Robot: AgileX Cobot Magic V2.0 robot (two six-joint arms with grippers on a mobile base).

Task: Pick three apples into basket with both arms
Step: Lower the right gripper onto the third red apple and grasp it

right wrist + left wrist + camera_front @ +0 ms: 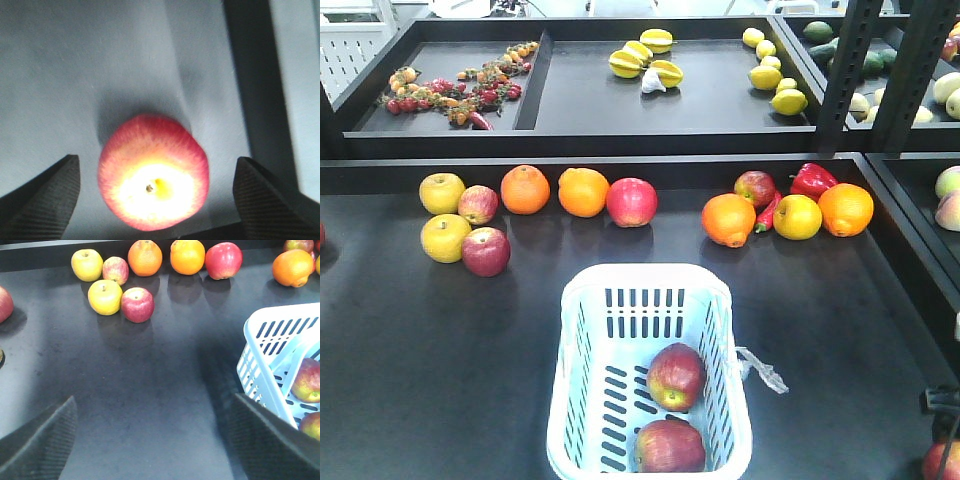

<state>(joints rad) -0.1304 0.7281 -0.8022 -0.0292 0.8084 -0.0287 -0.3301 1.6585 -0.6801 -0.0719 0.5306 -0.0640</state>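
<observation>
The slotted pale plastic basket (650, 300) holds two streaked red apples (675, 376). Beside it, the right end effector (156, 192) is spread around a third glossy apple (153, 172) on the matte bench (440, 370); the left end effector (160, 440) is spread, empty. Beyond the basket lie round oranges (584, 192).

- The front view is bright and evenly lit from overhead; the dark worktop (440, 360) carries soft sheen and faint reflections under the fruit.
- The basket (582, 290) reads almost overexposed, its white rim losing detail.
- In the left wrist view, short shadows fall toward the camera beneath each fruit; the left hand (160, 440) fingers are dark, close and soft.
- The right wrist view is washed out and hazy: a hot glare burns out the top of the apple (153, 172), and a soft shadow lies behind it.
- The right hand (156, 200) fingers sit blurred at the lower corners.
</observation>
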